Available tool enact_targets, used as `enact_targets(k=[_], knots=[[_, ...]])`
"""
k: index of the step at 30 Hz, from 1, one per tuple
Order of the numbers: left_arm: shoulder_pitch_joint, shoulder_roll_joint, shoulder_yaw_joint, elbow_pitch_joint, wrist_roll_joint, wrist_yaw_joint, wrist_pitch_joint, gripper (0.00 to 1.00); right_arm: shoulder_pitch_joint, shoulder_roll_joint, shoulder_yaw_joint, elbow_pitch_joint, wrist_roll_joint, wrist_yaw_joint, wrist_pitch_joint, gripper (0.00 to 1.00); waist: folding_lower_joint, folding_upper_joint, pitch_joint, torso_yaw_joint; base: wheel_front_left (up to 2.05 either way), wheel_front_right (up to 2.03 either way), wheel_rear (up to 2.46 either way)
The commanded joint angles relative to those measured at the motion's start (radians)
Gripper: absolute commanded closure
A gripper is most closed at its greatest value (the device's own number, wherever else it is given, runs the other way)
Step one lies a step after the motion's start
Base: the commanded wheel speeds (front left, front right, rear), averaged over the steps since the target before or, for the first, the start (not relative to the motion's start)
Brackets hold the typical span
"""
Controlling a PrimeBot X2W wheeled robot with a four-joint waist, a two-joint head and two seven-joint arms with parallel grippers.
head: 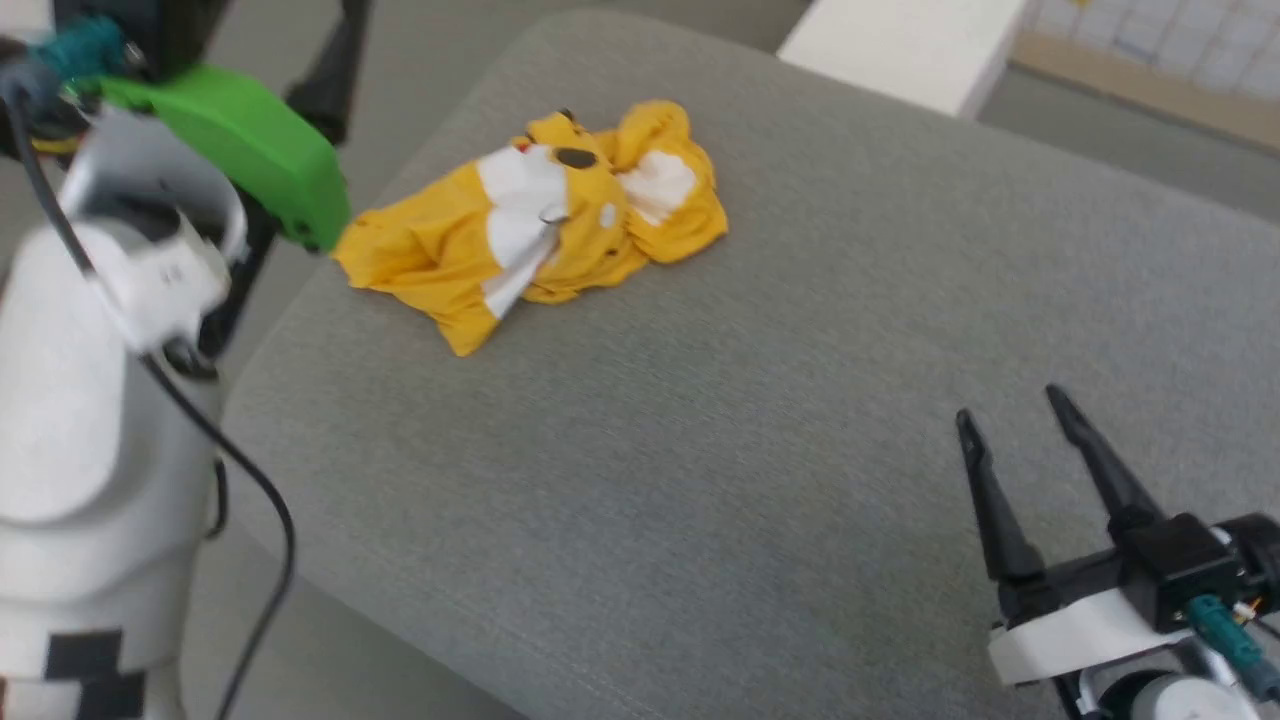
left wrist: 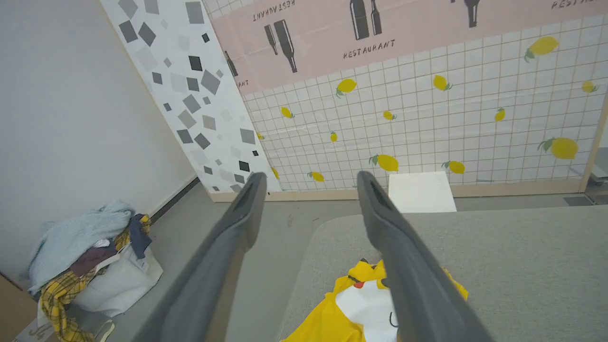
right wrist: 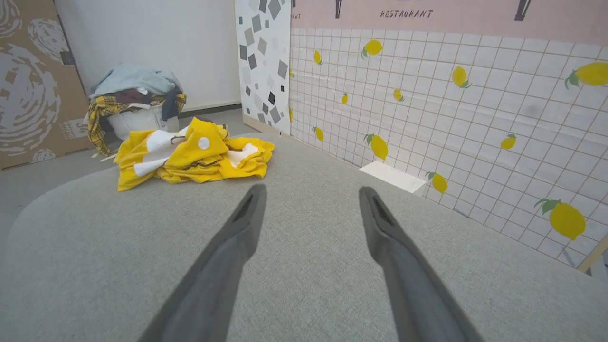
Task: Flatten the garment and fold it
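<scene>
Right end effector (head: 1018,405) sits lower right of the head view, fingers spread wide, nothing between them, hovering over bare grey surface (head: 700,450). In its own wrist view the right end effector (right wrist: 308,209) points across the surface, with the garment (right wrist: 190,156) well apart at upper left.

Left end effector (left wrist: 308,209) is also spread wide and empty. In its wrist view the garment (left wrist: 365,308) lies ahead of and well below the fingers, at bottom centre-right, not touching.

The garment (head: 535,215) is a crumpled yellow heap, upper centre-left of the head view, close to the surface's left edge, white patches and a black eye showing. No hem, sleeve or collar reads clearly.

My read: you're at the very start. Flattening not begun, nothing grasped.

Next move calls for:
- left down onto a graspable edge of the heap
- right brought across to the heap's other side
- lift and spread before any fold
</scene>
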Motion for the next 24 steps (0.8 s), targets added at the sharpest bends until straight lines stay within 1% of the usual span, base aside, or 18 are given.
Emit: enact_targets(k=[1, 4, 8, 12, 18, 24], knots=[[-0.034, 0.015, -0.008, 0.026, -0.009, -0.006, 0.013, 0.00, -0.022, -0.014, -0.001, -0.024, 0.007, -0.002, 0.007, 0.00, 0.0000, 0.0000, 0.115, -0.091, 0.00, 0.00, 0.00], [-0.083, 0.048, -0.032, 0.082, -0.010, -0.006, 0.057, 0.00, -0.038, -0.041, 0.002, -0.081, 0.020, -0.002, 0.026, 0.00, 0.0000, 0.0000, 0.175, -0.136, 0.00, 0.00, 0.00], [-0.107, 0.085, -0.055, 0.131, -0.013, -0.006, 0.110, 0.00, -0.062, -0.070, -0.006, -0.148, 0.038, -0.002, 0.042, 0.00, 0.0000, 0.0000, 0.248, -0.191, 0.00, 0.00, 0.00], [-0.105, 0.098, -0.051, 0.167, -0.021, 0.000, 0.141, 0.00, -0.079, -0.092, -0.018, -0.190, 0.055, -0.002, 0.051, 0.00, 0.0000, 0.0000, 0.306, -0.233, 0.00, 0.00, 0.00], [-0.093, 0.111, -0.062, 0.200, -0.027, 0.006, 0.197, 0.00, -0.089, -0.117, -0.033, -0.218, 0.071, -0.002, 0.058, 0.00, 0.0000, 0.0000, 0.375, -0.264, 0.00, 0.00, 0.00], [-0.074, 0.125, -0.089, 0.224, -0.047, 0.007, 0.316, 0.00, -0.095, -0.133, -0.044, -0.237, 0.079, -0.002, 0.062, 0.00, 0.0000, 0.0000, 0.424, -0.278, 0.00, 0.00, 0.00]])
